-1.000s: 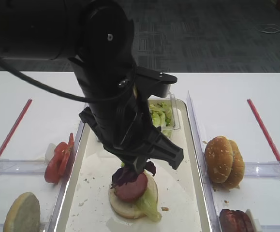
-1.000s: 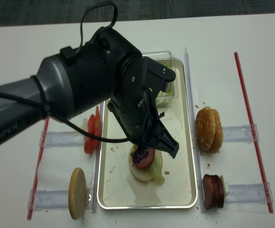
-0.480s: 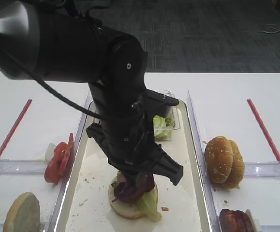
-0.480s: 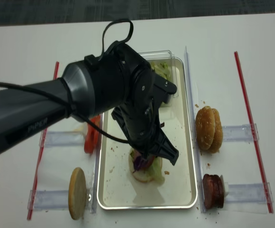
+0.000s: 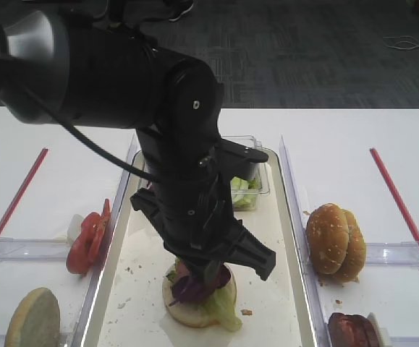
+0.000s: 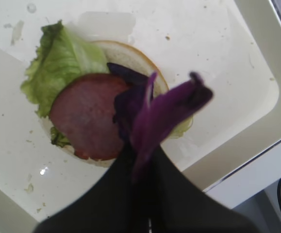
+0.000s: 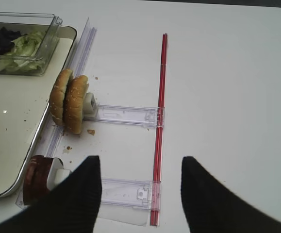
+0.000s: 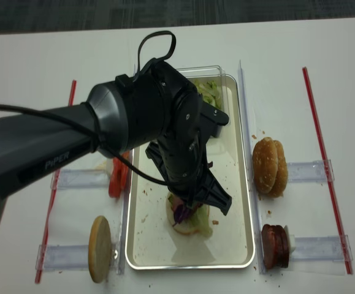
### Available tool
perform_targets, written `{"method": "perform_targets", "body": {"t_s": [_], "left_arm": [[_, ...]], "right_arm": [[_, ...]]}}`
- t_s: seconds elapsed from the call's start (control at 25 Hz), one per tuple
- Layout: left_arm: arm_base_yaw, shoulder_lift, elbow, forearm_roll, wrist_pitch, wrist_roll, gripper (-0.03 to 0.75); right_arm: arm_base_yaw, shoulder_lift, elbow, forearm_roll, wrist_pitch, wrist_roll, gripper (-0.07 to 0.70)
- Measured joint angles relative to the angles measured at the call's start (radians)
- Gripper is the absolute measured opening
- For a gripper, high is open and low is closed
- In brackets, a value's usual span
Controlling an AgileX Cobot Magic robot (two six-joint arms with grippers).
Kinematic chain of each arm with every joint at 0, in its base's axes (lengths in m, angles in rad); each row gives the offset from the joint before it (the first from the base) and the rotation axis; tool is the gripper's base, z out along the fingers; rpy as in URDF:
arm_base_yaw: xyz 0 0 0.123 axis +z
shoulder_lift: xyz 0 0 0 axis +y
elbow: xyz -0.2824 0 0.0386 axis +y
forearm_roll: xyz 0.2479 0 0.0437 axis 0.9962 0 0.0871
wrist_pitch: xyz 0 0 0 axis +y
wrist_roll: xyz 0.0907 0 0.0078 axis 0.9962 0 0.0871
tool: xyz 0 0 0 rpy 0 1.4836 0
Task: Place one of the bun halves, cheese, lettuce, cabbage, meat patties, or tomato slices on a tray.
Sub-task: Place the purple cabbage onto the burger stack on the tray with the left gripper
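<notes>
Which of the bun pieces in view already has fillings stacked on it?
The bun half lying flat in the tray, under lettuce, a meat patty and cabbage. The buns right of the tray and the half at left are bare.

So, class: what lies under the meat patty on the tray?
Under the meat patty: lettuce, then a bun half. Purple cabbage in the left gripper covers its right edge.

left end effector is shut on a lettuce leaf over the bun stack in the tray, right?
Not lettuce. The left wrist view shows the left end effector shut on a purple cabbage strip, over the bun stack in the tray.
</notes>
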Motion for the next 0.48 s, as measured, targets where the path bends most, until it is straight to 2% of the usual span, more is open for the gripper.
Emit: {"method": "perform_targets", "body": {"t_s": [0.28,0.48], "left_arm": [[0.000,0.000,0.000,-0.002,0.000,-0.003,0.051],[0.000,0.000,0.000,-0.002,0.000,-0.003,0.086]], "right_arm": [[0.000,0.000,0.000,0.000,0.000,0.000,0.387],[0.000,0.000,0.000,0.000,0.000,0.000,0.387]]}}
